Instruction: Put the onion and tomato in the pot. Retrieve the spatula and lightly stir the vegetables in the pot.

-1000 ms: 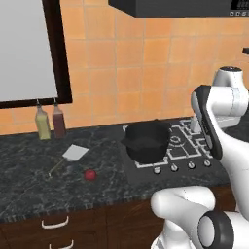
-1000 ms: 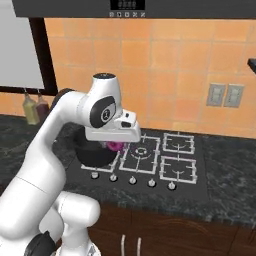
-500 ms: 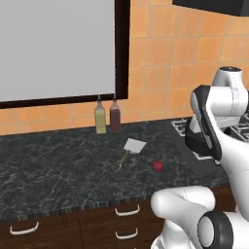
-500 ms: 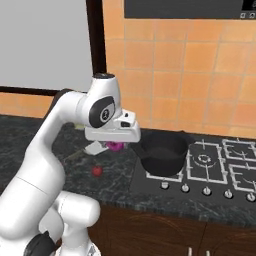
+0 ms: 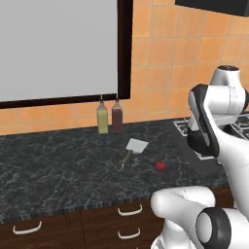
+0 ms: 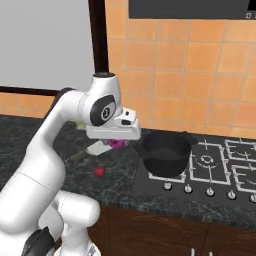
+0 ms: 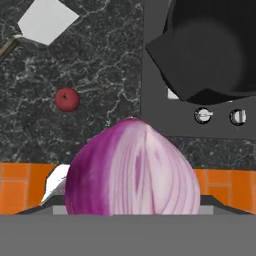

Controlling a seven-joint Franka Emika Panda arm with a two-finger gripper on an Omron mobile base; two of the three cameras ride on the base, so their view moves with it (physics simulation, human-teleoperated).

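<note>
Orange tiled wall and a big dark-framed window back a black marbled desk [image 5: 58, 170] in the left base view; two bottles [image 5: 109, 115], one yellowish, one dark red, stand side by side at the wall under the window frame. Spatula [image 5: 132, 150] lies flat on the desk in front of the bottles, pale blade toward the wall, thin handle running toward the front edge. Tomato [image 5: 160, 166] sits on the desk just right of the spatula and nearer the front, apart from it. White arm fills the right side. Right base view: same desk, black pot [image 6: 166, 152] on the near left burner of the stove [image 6: 220, 172], arm bent over the desk left of the pot, purple onion [image 6: 117, 144] under the hand, raised above the desk and short of the pot; tomato [image 6: 100, 171] on the desk below and left of the hand; spatula blade [image 6: 99, 148] partly hidden behind the hand. Hand view: onion [image 7: 131, 170] fills the lower centre, clasped between the fingers, fingers themselves mostly hidden behind it; tomato [image 7: 67, 99] on the desk upper left of it, spatula blade [image 7: 47, 21] at top left, pot [image 7: 210, 50] at top right over the stove edge with two knobs [image 7: 220, 116] below.
</note>
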